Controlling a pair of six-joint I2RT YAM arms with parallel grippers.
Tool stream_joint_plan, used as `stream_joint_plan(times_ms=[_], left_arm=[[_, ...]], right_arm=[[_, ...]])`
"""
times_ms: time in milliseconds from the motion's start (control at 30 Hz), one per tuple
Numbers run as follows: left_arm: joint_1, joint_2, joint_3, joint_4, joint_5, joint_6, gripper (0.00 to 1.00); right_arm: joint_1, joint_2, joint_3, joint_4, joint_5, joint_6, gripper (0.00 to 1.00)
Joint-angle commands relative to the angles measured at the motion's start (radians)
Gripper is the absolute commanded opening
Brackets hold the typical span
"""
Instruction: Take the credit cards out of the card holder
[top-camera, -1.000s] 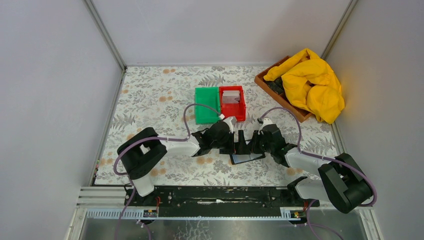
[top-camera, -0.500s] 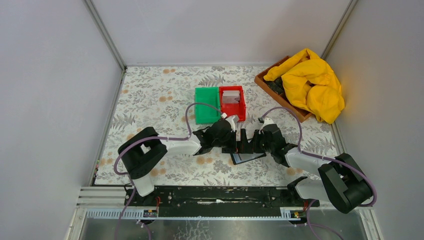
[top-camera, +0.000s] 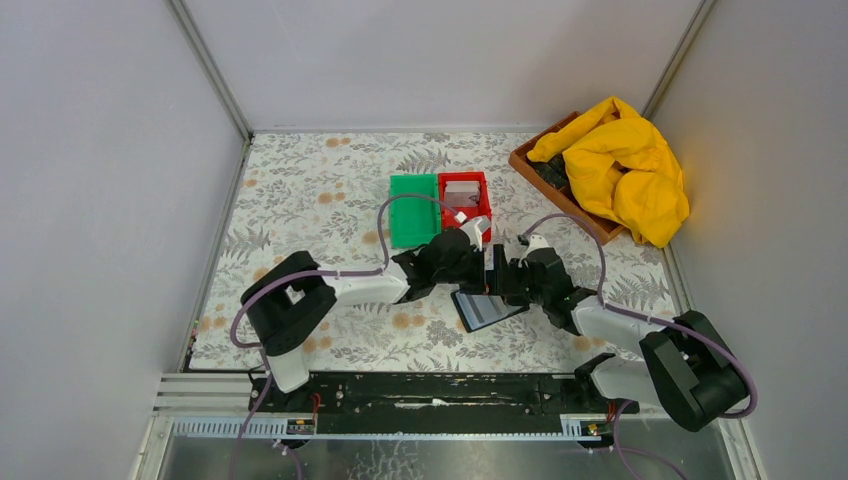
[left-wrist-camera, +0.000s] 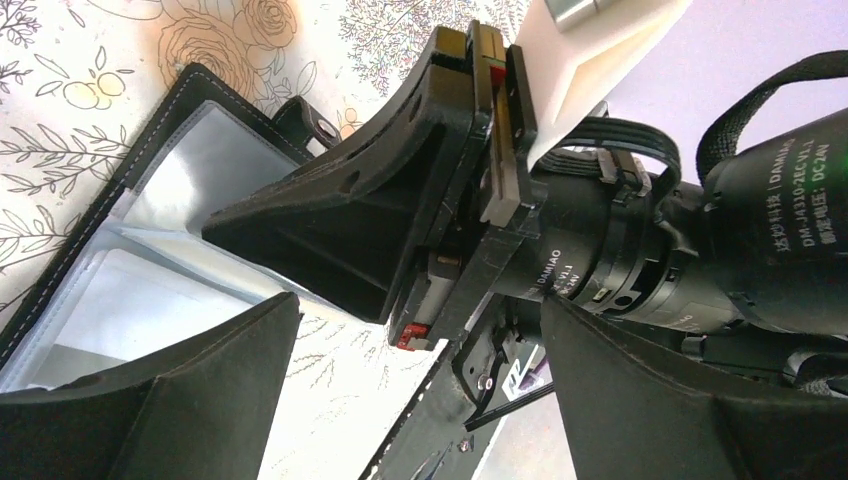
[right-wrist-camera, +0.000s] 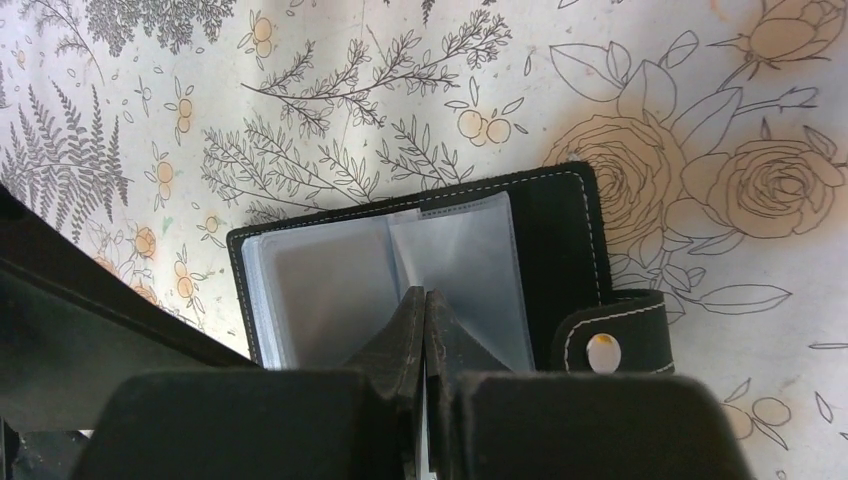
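**Operator:** What's hidden from me overhead?

**Spotter:** Both your tools crowd over the card holder (top-camera: 487, 310). From above you see only its pale sleeves (top-camera: 480, 312) poking out at 6 o'clock of the right gripper (top-camera: 499, 283). The tips themselves are lost, black on black.

**Operator:** And the wrist views?

**Spotter:** Your right wrist camera shows the holder lying open on the floral table (right-wrist-camera: 700, 80), with its snap tab (right-wrist-camera: 600, 352) at 4 o'clock. Your right gripper's fingers are pressed together, tips on the fold between the clear sleeves. Whether a leaf is pinched between them, I can't tell. Your left gripper (left-wrist-camera: 418, 302) stands wide apart. Its fingers (left-wrist-camera: 170, 400) are cut off at the frame's bottom edge, and the right tool shows between them.

**Operator:** The credit cards?

**Spotter:** The sleeves are cloudy — I can't make out a card in them. Overhead, a pale thing (top-camera: 462, 192) lies in the red bin (top-camera: 486, 205) at 12 o'clock of the holder — too small to name.
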Motion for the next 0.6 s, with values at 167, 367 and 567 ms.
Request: stream_joint_plan(times_ms=[167, 367, 567], left_arm=[[-0.008, 0.072, 0.052, 0.078, -0.014, 0.008, 0.98], [-0.006, 0.108, 0.057, 0.102, 0.001, 0.002, 0.98], [-0.007, 0.098, 0.052, 0.109, -0.008, 0.013, 0.98]], right_arm=[[0.011, -0.122, -0.006, -0.006, 0.1, 0.023, 0.0], [0.011, -0.329, -0.064, -0.058, 0.319, 0.045, 0.0], [0.011, -0.478, -0.111, -0.065, 0.421, 0.042, 0.02]])
